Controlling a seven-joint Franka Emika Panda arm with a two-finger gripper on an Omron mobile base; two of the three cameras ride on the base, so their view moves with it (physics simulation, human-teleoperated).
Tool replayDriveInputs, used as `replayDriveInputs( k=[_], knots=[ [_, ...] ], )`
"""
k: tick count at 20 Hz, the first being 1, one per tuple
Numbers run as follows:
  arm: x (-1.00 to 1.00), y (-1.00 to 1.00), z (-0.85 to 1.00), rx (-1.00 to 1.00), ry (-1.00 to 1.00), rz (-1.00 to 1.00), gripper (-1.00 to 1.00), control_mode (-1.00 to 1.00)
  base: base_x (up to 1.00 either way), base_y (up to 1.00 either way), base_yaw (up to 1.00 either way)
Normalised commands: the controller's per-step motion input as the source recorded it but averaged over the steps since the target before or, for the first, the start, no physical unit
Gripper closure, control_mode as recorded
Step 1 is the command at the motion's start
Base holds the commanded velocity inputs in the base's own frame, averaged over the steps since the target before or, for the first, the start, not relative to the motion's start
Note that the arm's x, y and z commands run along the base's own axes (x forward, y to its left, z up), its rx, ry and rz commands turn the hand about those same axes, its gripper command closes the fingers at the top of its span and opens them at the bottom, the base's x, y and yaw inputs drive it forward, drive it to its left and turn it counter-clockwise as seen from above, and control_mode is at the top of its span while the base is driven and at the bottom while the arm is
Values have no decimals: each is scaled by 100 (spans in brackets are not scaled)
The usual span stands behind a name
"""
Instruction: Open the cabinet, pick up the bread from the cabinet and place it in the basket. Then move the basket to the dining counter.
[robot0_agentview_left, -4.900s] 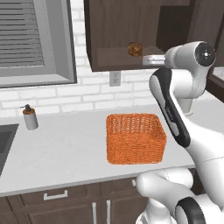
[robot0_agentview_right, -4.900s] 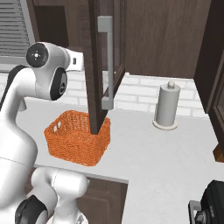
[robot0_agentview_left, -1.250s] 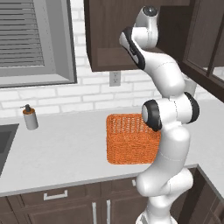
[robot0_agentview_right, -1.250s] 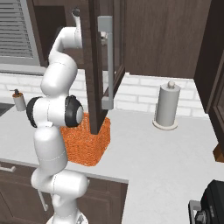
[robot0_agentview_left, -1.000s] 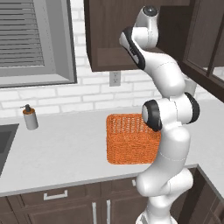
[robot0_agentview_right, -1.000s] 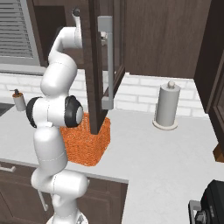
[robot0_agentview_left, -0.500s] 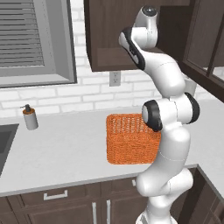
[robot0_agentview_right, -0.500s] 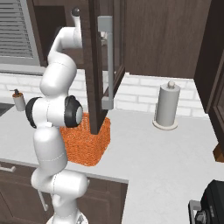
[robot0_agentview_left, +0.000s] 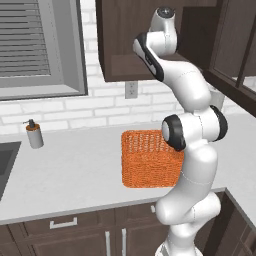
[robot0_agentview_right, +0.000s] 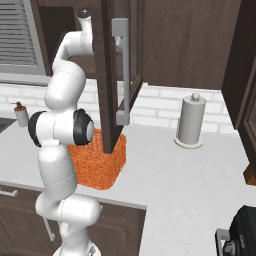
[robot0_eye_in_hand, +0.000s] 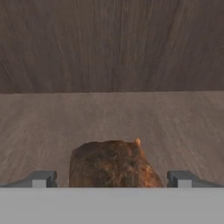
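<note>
The brown speckled bread (robot0_eye_in_hand: 111, 164) lies on the wooden shelf inside the cabinet (robot0_agentview_left: 125, 50). My gripper (robot0_eye_in_hand: 112, 179) is open, one fingertip (robot0_eye_in_hand: 39, 179) on each side of the bread with a gap to it. My arm reaches up into the cabinet's open compartment, and the hand is hidden behind the arm in the left base view. The open cabinet door (robot0_agentview_right: 117, 75) with its long silver handle (robot0_agentview_right: 122, 72) swings out over the orange wicker basket (robot0_agentview_left: 150, 159), which stands on the light worktop (robot0_agentview_left: 65, 175) below the cabinet.
A soap dispenser (robot0_agentview_left: 34, 135) stands at the left by the sink edge (robot0_agentview_left: 6, 162). A paper towel roll (robot0_agentview_right: 191, 120) stands at the right near the brick wall. The cabinet's dark glass door (robot0_agentview_left: 235, 55) hangs open at the right of the left base view.
</note>
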Motion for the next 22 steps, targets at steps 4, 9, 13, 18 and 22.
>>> replayDriveInputs(
  k=[4,9,13,18,22],
  knots=[
    [0,8,-23,0,1,-3,-100,-100,0,0,0],
    [0,14,-23,0,0,-1,100,-100,0,0,0],
    [0,5,-21,1,-11,-1,100,-100,0,0,0],
    [-9,10,-19,0,-24,-4,100,-100,0,0,0],
    [-21,7,-14,0,-23,-6,100,-100,0,0,0]
  ],
)
